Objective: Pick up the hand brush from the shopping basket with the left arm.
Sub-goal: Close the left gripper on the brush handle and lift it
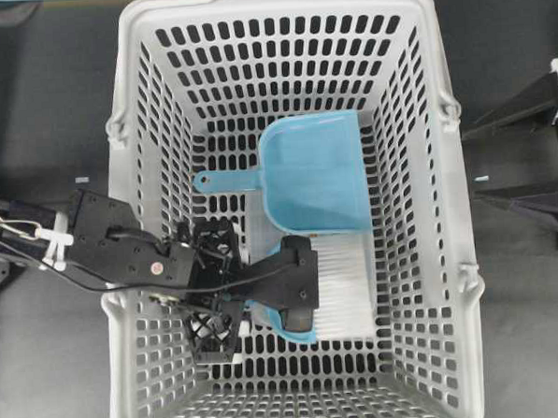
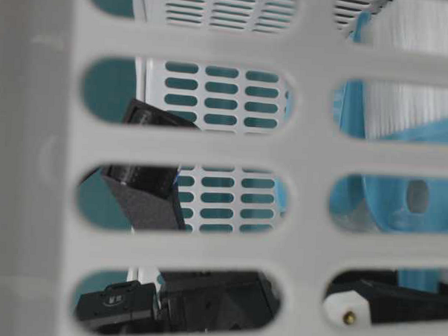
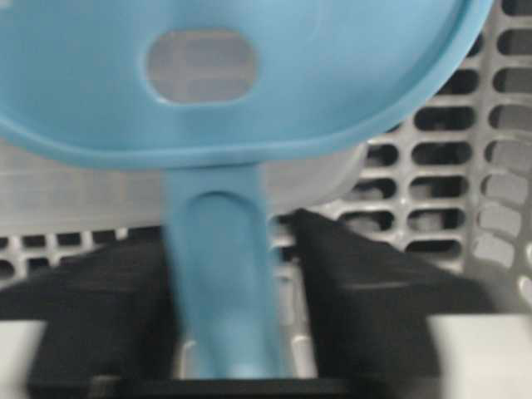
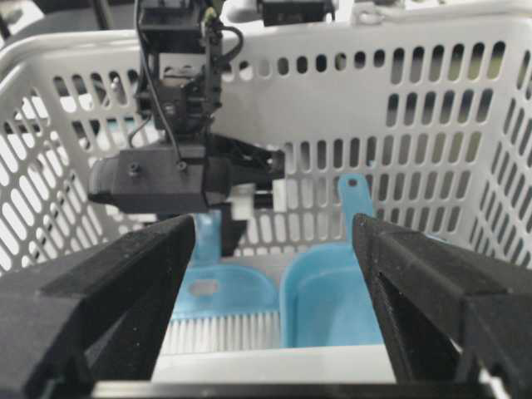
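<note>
- I see the left gripper down inside the shopping basket, its jaws straddling the thin handle of the hand brush. In the left wrist view a black finger sits on each side of the handle with a sliver of gap showing, so I cannot tell that the grip is firm.
- The brush lies on the basket floor towards the near side, bristles to the right, its head just beside the blue dustpan, which lies farther in.
- If I lift before the jaws seat, I judge the smooth, narrow handle may slide out and the brush drop back.
- Gripped far out on the handle, the heavier head may sag or swing and knock the dustpan.
- The fingertips are low on the slotted floor; one could catch in a slot and jerk the basket on the way up.
- The right gripper hangs wide open and empty outside the basket's right wall; I see no conflict there.
</note>
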Controlling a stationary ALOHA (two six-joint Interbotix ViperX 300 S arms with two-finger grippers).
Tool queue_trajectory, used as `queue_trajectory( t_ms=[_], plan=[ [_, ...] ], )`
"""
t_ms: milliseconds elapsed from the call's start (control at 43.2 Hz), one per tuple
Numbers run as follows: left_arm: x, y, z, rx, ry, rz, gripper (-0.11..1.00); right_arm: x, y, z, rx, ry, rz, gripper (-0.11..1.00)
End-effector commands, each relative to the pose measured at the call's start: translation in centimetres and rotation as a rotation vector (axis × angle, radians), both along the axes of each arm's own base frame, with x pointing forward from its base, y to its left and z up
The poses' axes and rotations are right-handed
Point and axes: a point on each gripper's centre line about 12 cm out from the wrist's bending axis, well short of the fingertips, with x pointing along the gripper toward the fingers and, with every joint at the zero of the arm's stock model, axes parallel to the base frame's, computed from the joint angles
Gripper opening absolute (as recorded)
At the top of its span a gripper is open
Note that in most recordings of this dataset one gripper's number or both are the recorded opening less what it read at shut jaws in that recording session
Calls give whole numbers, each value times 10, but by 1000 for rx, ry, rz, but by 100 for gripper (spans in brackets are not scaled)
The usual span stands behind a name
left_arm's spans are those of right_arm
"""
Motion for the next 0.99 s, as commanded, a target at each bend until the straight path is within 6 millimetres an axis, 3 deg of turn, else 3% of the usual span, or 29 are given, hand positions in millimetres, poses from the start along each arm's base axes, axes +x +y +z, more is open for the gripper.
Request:
queue_trajectory(
  t_ms=[0, 46, 278, 440, 694, 856, 972],
  plan=[
    [1, -3, 7, -1, -22, -11, 30, 2, 0, 3, 5, -12, -1, 73],
    [0, -2, 7, -1, -20, -12, 24, 2, 0, 3, 6, -12, -1, 73],
    [-1, -2, 8, 1, -26, -21, 25, 2, 0, 1, 6, -7, -1, 73],
    [-1, -3, 24, -9, -61, -16, 25, 1, 0, -1, 8, -3, -1, 73],
    [-7, -3, 97, -47, -227, -22, 25, 1, 0, -1, 8, -10, -1, 73],
    [-17, 4, 139, -43, -223, -9, 25, 1, 0, -1, 8, -20, -2, 73],
    [-24, 13, 188, -40, -219, 20, 25, 0, 0, -2, 8, -23, -2, 73]
  ],
)
